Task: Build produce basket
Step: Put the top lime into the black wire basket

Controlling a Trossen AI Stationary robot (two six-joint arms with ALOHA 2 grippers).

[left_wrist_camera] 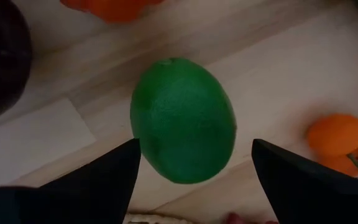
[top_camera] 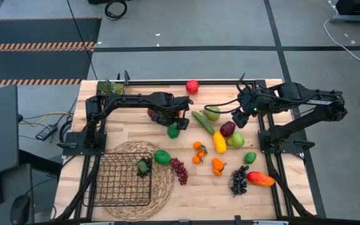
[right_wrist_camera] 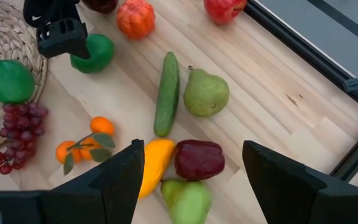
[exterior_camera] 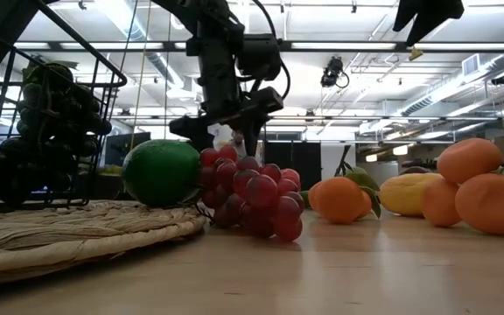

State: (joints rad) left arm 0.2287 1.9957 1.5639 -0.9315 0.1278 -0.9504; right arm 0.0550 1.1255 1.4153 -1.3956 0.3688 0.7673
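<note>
My left gripper (top_camera: 174,120) is open above a green lime (left_wrist_camera: 182,121) that lies on the table; its fingers stand on either side of the lime, apart from it. The lime also shows in the high view (top_camera: 173,132). My right gripper (right_wrist_camera: 191,180) is open and empty above a cluster of a yellow squash (right_wrist_camera: 154,163), a dark red apple (right_wrist_camera: 199,158), a pear (right_wrist_camera: 205,93) and a cucumber (right_wrist_camera: 166,93). The black wire basket (top_camera: 105,187) stands on the round straw mat (top_camera: 164,187) at the near left, with one dark bunch (top_camera: 144,166) in its corner.
A second lime (top_camera: 162,157) rests on the mat's edge beside red grapes (top_camera: 180,170). Oranges (top_camera: 199,152), dark grapes (top_camera: 239,181), a mango (top_camera: 261,179) and a small lime (top_camera: 250,157) lie to the near right. A red apple (top_camera: 192,86) and a pineapple stand at the far edge.
</note>
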